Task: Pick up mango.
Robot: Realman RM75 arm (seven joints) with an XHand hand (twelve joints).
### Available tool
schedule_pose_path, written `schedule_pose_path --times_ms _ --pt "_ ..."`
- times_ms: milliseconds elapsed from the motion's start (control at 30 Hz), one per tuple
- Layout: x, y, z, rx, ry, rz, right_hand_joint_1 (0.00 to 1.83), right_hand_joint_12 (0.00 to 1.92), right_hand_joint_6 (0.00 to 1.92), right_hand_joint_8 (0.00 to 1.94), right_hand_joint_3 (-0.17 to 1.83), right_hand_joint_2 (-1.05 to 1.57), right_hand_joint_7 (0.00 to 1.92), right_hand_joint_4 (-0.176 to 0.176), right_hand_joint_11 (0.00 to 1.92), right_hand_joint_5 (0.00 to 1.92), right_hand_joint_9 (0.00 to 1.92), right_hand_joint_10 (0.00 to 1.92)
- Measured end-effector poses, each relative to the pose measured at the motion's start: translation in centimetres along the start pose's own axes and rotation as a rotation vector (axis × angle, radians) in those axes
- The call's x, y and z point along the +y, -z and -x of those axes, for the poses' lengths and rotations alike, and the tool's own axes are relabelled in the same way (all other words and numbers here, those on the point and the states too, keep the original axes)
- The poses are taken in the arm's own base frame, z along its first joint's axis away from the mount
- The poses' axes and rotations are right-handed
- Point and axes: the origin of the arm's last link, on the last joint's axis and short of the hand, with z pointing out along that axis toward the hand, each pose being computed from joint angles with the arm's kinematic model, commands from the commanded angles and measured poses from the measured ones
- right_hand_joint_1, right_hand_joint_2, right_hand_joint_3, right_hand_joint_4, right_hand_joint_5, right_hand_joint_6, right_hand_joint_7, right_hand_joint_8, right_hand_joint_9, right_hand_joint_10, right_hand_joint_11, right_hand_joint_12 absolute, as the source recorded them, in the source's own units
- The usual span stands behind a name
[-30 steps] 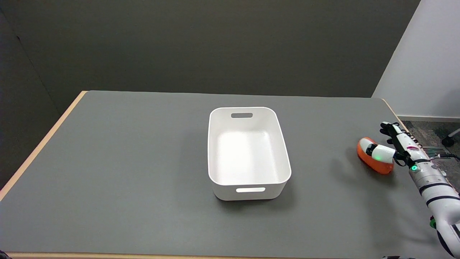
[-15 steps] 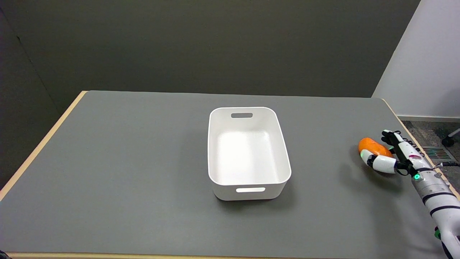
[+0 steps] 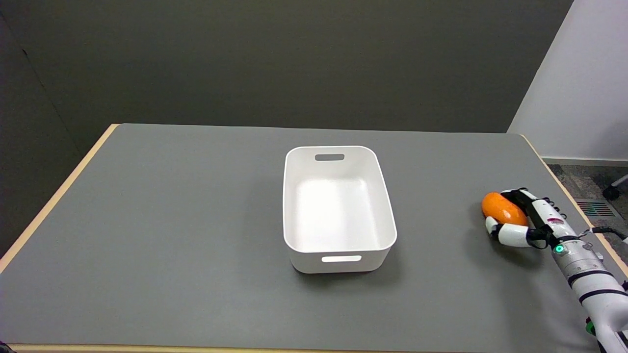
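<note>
Grey desk, tan edge strip along L and R sides. White rect. bin at centre, upright, handle slots in near and far end walls, nothing inside. Dark wall behind; paler wall at upper R; bit of patterned floor w/ floor vent beyond R desk edge. Bin well apart from work area, open desk surface between bin and fruit, nothing in the way. Mango near R edge of desk, orange, oblong, long axis running from upper L to lower R in the head view. Right hand reaching in from lower R on white arm, green light lit at wrist. Hand wrapped around mango: black-and-white fingers curled over far/R side, thumb hooked under near side, fruit clamped between. Grip closed on mango, not slack. L end of mango sticking out past the fingers, uncovered. Soft shadow on desk below and L of hand and fruit. Mango not clear of desk, still touching it.
</note>
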Motion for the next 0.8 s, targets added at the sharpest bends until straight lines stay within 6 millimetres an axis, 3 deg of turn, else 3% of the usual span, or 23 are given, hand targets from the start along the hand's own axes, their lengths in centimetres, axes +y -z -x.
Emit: schedule_pose_path --times_ms 33,67,100,267,433,800 --pt "-0.1 0.0 0.0 -0.001 0.001 -0.006 1.13 1.92 1.58 1.71 0.18 1.28 0.56 -0.176 0.30 0.49 0.68 1.73" --pt "-0.3 -0.1 0.1 -0.002 0.003 -0.013 1.12 1.92 1.66 1.71 0.24 1.25 0.58 -0.176 0.33 0.52 0.71 1.83" --pt "-0.5 -0.1 0.1 -0.002 0.004 -0.021 1.13 1.92 1.67 1.71 0.35 1.20 0.59 -0.176 0.34 0.53 0.75 1.91" --pt "-1.1 -0.5 0.0 0.006 0.015 -0.055 1.14 1.92 1.65 1.69 0.36 1.18 0.61 -0.176 0.35 0.55 0.81 1.92" --pt "-2.2 -1.0 -0.9 0.042 0.011 -0.109 1.14 1.92 1.63 1.68 0.37 1.17 0.62 -0.176 0.51 0.56 0.85 1.92" --pt "-6.6 -1.7 -5.8 0.200 -0.095 -0.327 1.15 1.92 1.63 1.67 0.39 1.15 0.63 -0.176 0.57 0.57 0.86 1.92"
